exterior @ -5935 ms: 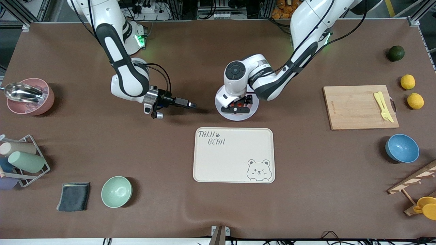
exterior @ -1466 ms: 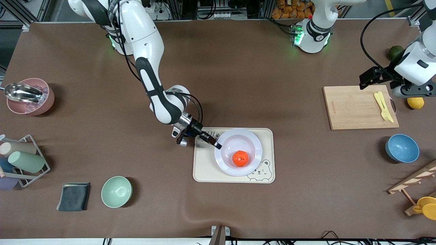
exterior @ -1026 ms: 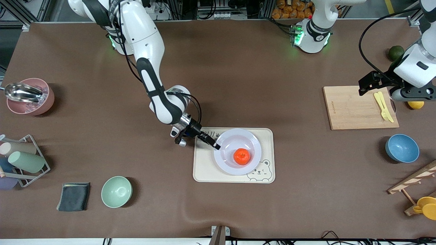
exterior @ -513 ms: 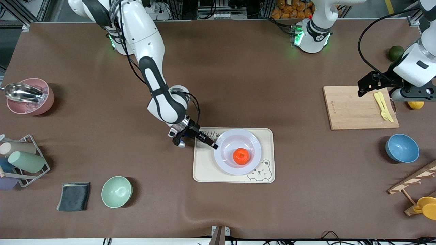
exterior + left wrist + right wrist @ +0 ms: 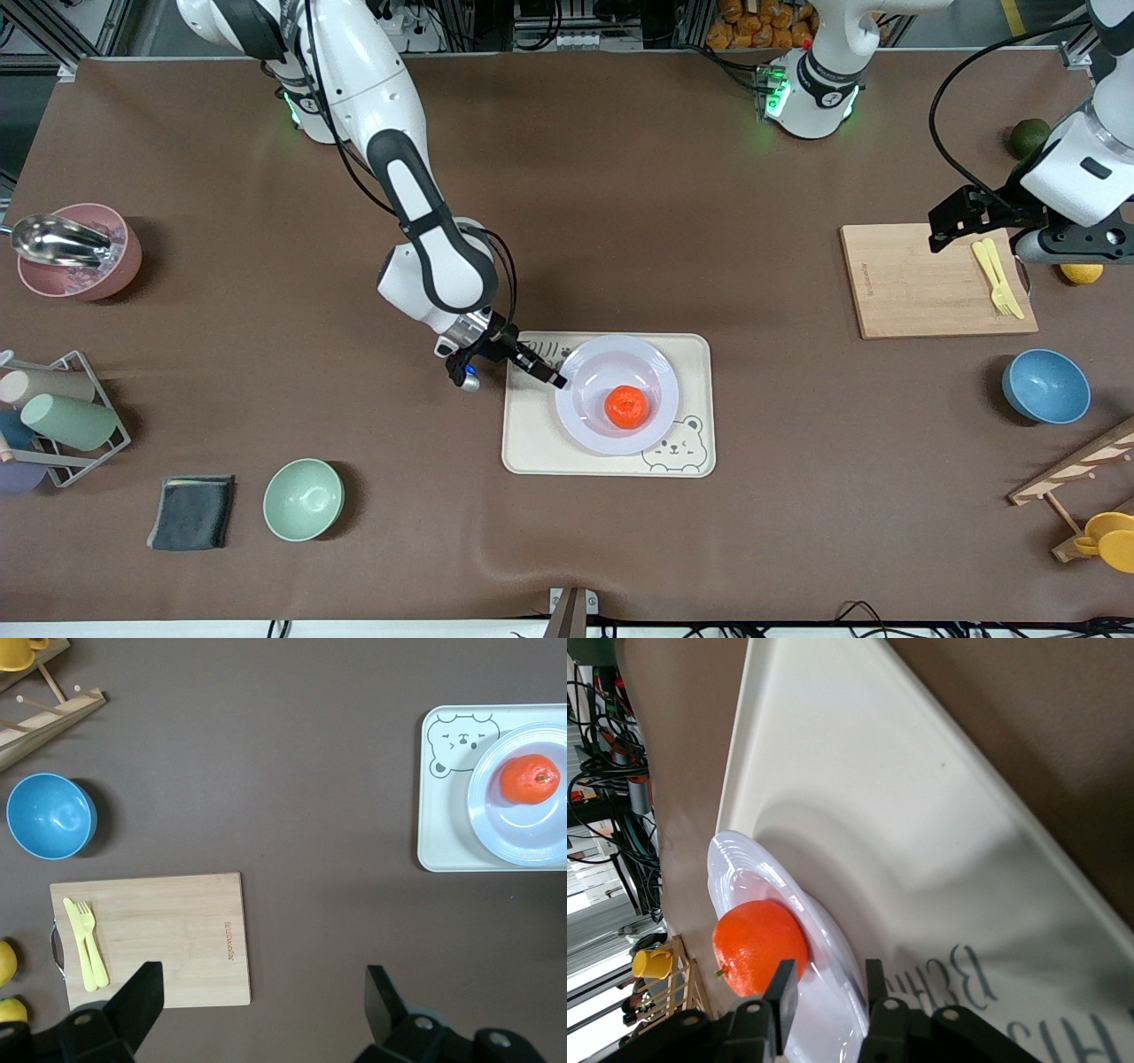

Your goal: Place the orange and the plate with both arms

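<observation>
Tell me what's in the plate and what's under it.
The orange sits in the plate. Under the plate is the cream bear-print tray; part of its printed lettering and of the bear drawing is covered.

Robotics lab bench: aluminium framing (image 5: 84,31) and cable bundles (image 5: 567,27) just above the brown-covered table (image 5: 620,177).

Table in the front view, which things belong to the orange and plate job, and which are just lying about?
Job:
- orange, in the plate
- plate, on the bear tray
- right claw, at the plate's rim
- left claw, open over the cutting board

Lying about:
- blue bowl
- green bowl
- yellow fork
- dark cloth
</observation>
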Robot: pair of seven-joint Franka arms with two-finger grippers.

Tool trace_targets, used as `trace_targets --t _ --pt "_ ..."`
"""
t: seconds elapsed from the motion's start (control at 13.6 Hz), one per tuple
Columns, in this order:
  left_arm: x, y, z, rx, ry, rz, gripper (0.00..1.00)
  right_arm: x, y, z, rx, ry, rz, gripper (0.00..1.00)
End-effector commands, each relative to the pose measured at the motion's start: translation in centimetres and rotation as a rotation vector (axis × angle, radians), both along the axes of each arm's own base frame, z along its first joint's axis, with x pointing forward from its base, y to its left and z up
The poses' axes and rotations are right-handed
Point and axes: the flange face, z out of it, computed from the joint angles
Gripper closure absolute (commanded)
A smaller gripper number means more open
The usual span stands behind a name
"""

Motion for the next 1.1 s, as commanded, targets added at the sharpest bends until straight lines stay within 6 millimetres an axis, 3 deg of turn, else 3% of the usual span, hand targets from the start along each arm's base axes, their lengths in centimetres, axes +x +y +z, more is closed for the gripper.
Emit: trace_targets --t 0.0,0.37,0.59,0.73,1.03 --pt "0.0 -0.2 0.7 -0.024 -0.012 -0.022 0.0 0.0 -1.7 3.2 -0.02 0.041 0.03 0.49" --pt "0.0 -0.1 0.6 -0.024 -0.011 -0.02 0.0 0.6 -5.6 6.7 -0.05 0.12 0.154 0.41" --pt "0.1 -0.1 0.5 -0.024 -0.009 -0.02 0.0 1.8 -10.4 10.5 -0.124 0.225 0.237 0.25" --pt "0.1 -0.1 0.5 -0.024 -0.009 -0.02 0.0 2.4 -13.1 12.6 -0.195 0.266 0.29 0.23" --pt "0.1 0.0 0.5 -0.024 -0.009 -0.019 0.0 3.3 -19.5 14.3 -0.256 0.323 0.332 0.0"
